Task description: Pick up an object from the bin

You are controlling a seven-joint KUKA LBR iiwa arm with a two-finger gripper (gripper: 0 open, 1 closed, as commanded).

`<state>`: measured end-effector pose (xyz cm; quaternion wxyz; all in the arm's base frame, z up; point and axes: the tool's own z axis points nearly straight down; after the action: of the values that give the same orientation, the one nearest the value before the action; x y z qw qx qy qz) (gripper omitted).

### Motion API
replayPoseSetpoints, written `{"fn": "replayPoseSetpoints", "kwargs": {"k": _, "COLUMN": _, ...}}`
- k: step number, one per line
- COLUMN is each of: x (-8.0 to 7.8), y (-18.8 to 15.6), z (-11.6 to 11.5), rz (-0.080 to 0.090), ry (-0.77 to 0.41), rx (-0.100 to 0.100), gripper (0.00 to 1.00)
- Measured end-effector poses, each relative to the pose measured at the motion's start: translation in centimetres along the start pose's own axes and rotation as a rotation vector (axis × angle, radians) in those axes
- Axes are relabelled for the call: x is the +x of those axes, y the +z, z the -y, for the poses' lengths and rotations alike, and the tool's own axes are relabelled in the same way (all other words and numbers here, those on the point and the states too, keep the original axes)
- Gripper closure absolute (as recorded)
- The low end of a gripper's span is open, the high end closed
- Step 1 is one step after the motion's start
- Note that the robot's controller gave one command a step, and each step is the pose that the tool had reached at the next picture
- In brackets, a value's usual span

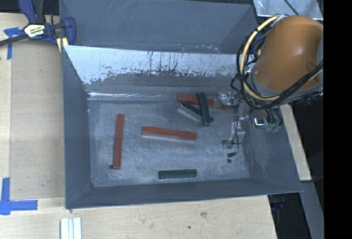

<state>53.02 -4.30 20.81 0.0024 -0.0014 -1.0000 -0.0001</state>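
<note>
My gripper (237, 136) hangs low over the right end of the bin floor, close to the right wall. No thing shows in it. Nearest to it, up and to the left, a dark green bar (205, 109) lies crossed over a red-brown bar (190, 100) and a grey piece by the back wall. A longer red-brown bar (169, 134) lies flat in the middle of the floor, left of the gripper and apart from it.
Another red-brown bar (117, 141) lies lengthwise near the left wall. A dark green bar (177, 174) rests along the front wall. The arm's orange dome and looped cables overhang the bin's right rim.
</note>
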Motion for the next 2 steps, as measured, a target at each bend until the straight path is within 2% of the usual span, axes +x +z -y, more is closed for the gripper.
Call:
{"fn": "replayPoseSetpoints", "kwargs": {"k": 1, "x": -0.2, "y": -0.4, "z": -0.1, "rz": 0.009, "ry": -0.001, "rx": 0.001, "gripper": 0.00}}
{"fn": "replayPoseSetpoints", "kwargs": {"k": 2, "x": -2.6, "y": 9.2, "z": -8.0, "rz": 0.013, "ry": 0.017, "rx": -0.001, "gripper": 0.00}}
